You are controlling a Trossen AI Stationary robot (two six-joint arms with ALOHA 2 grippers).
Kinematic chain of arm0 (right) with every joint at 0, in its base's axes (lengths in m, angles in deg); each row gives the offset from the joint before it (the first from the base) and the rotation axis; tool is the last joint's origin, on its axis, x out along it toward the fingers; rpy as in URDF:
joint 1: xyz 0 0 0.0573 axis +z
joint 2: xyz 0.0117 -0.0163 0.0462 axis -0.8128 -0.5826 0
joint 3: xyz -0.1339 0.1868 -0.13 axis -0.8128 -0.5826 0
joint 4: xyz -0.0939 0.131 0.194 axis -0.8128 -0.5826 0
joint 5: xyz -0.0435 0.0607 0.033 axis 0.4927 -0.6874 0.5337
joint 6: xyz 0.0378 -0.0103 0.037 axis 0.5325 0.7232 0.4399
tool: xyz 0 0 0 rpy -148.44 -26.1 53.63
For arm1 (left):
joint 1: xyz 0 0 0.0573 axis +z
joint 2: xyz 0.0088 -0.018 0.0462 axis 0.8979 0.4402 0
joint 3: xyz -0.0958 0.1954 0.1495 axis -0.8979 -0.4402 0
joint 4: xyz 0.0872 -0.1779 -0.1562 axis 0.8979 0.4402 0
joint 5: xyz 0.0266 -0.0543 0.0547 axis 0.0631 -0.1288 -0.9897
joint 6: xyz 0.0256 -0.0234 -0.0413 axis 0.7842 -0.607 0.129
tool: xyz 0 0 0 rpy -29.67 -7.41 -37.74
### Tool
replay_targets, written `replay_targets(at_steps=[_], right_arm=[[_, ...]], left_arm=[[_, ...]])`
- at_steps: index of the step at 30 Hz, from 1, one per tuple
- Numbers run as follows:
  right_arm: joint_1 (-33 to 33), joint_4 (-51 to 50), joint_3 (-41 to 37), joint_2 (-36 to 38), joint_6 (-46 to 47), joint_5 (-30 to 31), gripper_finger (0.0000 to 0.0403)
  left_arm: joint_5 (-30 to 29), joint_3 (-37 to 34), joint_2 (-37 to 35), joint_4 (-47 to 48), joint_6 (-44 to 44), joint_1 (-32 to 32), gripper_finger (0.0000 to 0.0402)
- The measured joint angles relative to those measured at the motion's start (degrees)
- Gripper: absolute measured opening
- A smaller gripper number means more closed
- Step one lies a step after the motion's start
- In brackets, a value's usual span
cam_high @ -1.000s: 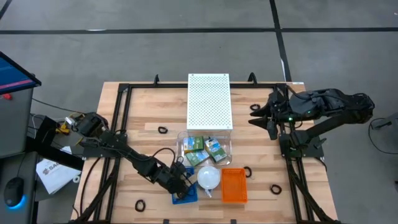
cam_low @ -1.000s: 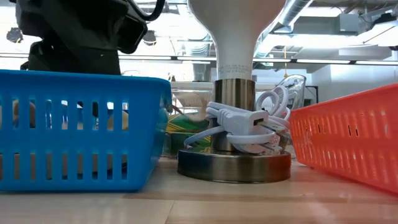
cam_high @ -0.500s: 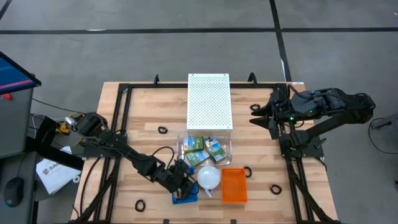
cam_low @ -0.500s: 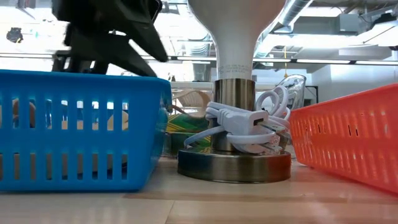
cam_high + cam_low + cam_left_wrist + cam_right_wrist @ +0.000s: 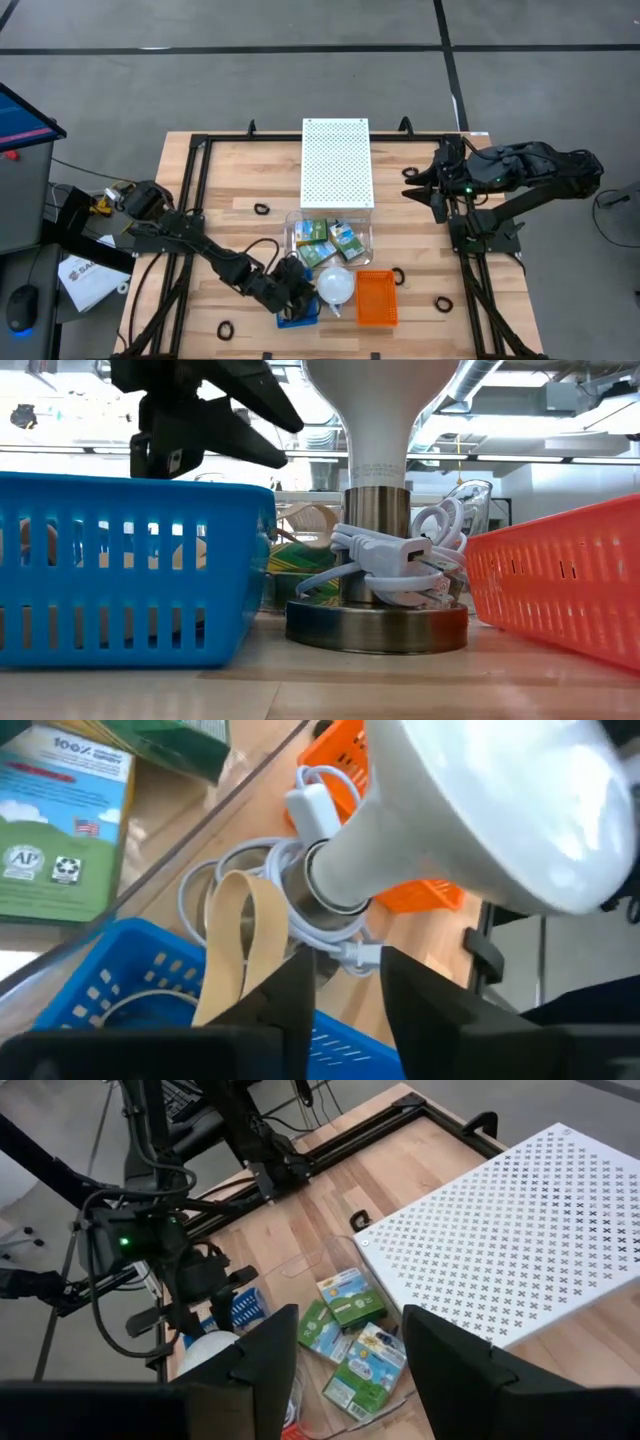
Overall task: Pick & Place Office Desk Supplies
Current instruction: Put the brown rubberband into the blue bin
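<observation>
1. Tan rubber band (image 5: 232, 945) stands up beside your left end effector (image 5: 291, 287), which is empty, its fingers (image 5: 285, 1010) standing narrowly apart, directly above the blue basket (image 5: 299, 313).
2. Just right of that end effector stand the white lamp (image 5: 336, 284) and orange basket (image 5: 376, 298); the crayon boxes (image 5: 326, 241) lie beyond it in the clear tray (image 5: 364, 224).
3. Your right end effector (image 5: 431, 186) waits far right, fingers apart and empty.

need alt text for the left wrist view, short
The left pincer hangs over a blue basket, with a tan rubber band looped up beside one of its dark fingers. Just past it stands a white lamp with its white cord coiled round the metal neck, an orange basket behind, and green crayon boxes in a clear plastic tray.
</observation>
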Motion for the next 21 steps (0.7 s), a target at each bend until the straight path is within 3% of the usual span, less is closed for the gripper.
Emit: replay_targets(at_steps=[6,21], right_arm=[[0.0,-0.1,0.0,0.0,0.0,0.0,0.0177],[0.0,-1.7,0.0,0.2,1.5,1.5,0.0177]], left_arm=[[-1.0,0.0,0.5,-1.1,5.0,-0.3,0.0152],[-4.7,0.3,5.1,-2.2,7.4,0.0,0.0168]])
